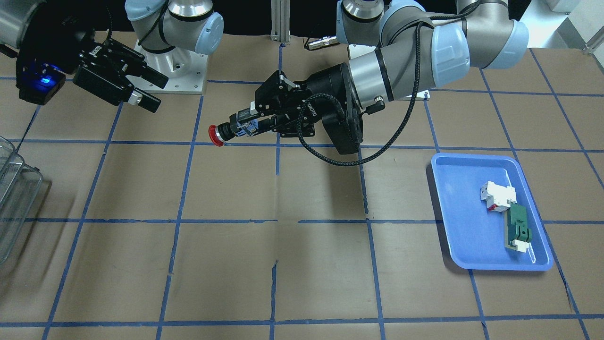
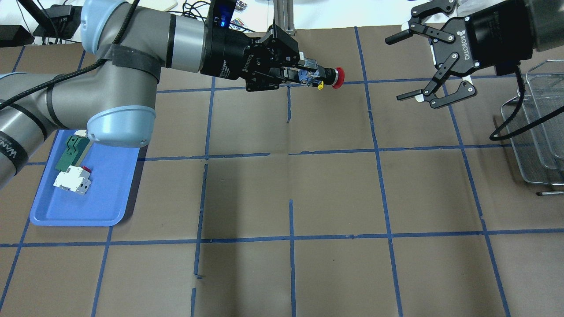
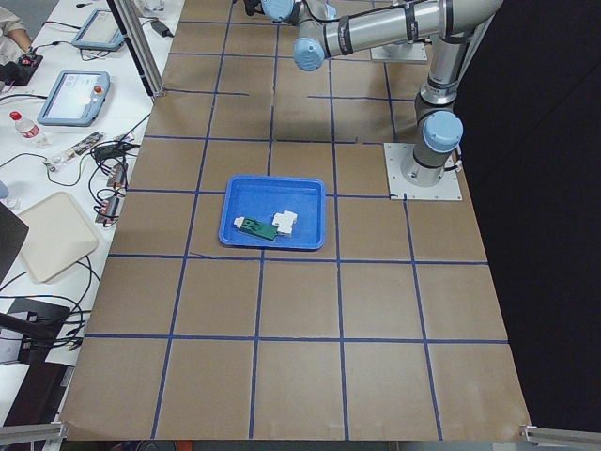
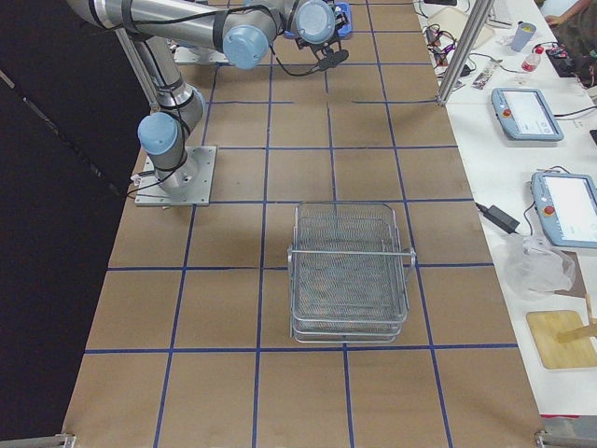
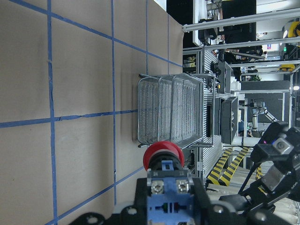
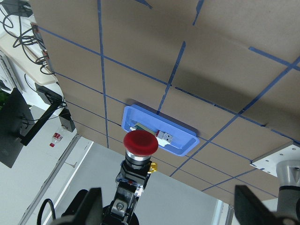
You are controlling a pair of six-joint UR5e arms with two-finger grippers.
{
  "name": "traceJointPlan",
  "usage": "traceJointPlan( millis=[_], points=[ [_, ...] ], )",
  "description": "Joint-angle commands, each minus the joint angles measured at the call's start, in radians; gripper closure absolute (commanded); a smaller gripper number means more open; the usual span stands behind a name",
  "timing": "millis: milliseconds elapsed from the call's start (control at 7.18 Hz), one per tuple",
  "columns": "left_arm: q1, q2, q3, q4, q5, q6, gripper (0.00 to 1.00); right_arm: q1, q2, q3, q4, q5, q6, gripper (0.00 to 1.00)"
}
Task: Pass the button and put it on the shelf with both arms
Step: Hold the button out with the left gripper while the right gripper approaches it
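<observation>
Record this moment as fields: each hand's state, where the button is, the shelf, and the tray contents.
left hand: shut on the button's block end, held above the table
button: in the left hand, red head pointing toward the right hand
right hand: open, empty, apart from the button
shelf: wire-mesh, on the table, nothing on it
blue tray: holds a white-and-red boxy part and a flat green part, next to each other

The silver tubular left arm [image 2: 187,44] and right arm [image 1: 186,21] have light-blue joint caps [image 2: 121,127]. Black straps [image 2: 130,64] cross the left arm's braided black cable [image 1: 330,159], and a blue light [image 2: 222,20] glows at its wrist's twelve o'clock. The black left pincer [image 2: 306,74] and black right pincer [image 2: 395,69] bear white ROBOTIQ lettering and silver screws.
</observation>
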Motion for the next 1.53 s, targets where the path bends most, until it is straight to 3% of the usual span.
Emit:
traceJointPlan(
  millis=[0, 279, 697, 1393],
  points=[
    [-0.011, 0.001, 0.001, 0.022, -0.003, -0.005, 1.0, 0.003, 0.01, 0.039, -0.047, 0.008, 0.037, 0.0],
    [-0.015, -0.002, 0.008, 0.055, -0.001, -0.04, 1.0, 0.019, 0.05, 0.042, -0.146, 0.064, 0.147, 0.0],
    [-0.024, -0.001, 0.014, 0.056, -0.001, -0.051, 1.0, 0.104, 0.096, 0.042, -0.334, 0.054, 0.315, 0.0],
    [-0.026, 0.001, 0.014, 0.056, 0.005, -0.052, 1.0, 0.136, 0.093, 0.065, -0.331, 0.054, 0.385, 0.0]
  ],
)
